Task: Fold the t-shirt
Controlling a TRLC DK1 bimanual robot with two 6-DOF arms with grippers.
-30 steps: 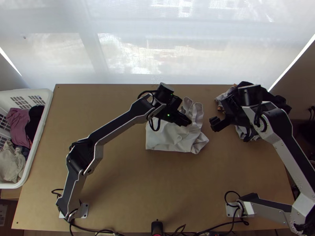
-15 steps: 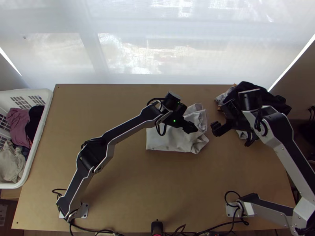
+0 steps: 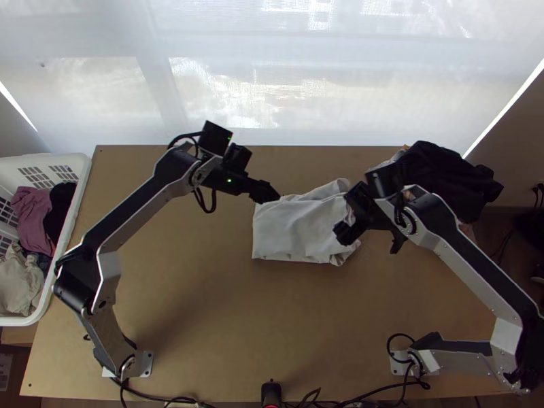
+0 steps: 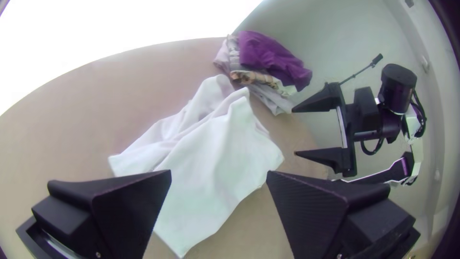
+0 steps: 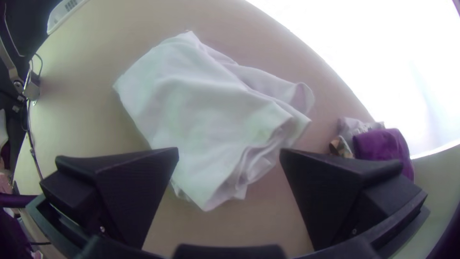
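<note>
1. Wooden table (image 3: 204, 306) supports your folded, wrinkled white t-shirt (image 3: 296, 228).
2. Your left gripper (image 3: 267, 192): released, fingers apart, t-shirt near its tips.
3. Your right gripper (image 3: 371, 241): released, fingers apart, t-shirt's opposite end near its tips.

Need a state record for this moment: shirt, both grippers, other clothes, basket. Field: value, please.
shirt: white t-shirt, mid-table, folded into a rough packet, creased, with uneven layers toward the right arm
fold count: cannot tell
left gripper: left gripper open, empty, by the shirt's far left corner
right gripper: right gripper open, empty, at the shirt's right side; contact cannot be told
other clothes: clothes pile at the table's far right corner, dark garment on top
basket: white basket at the left, clothes inside
</note>
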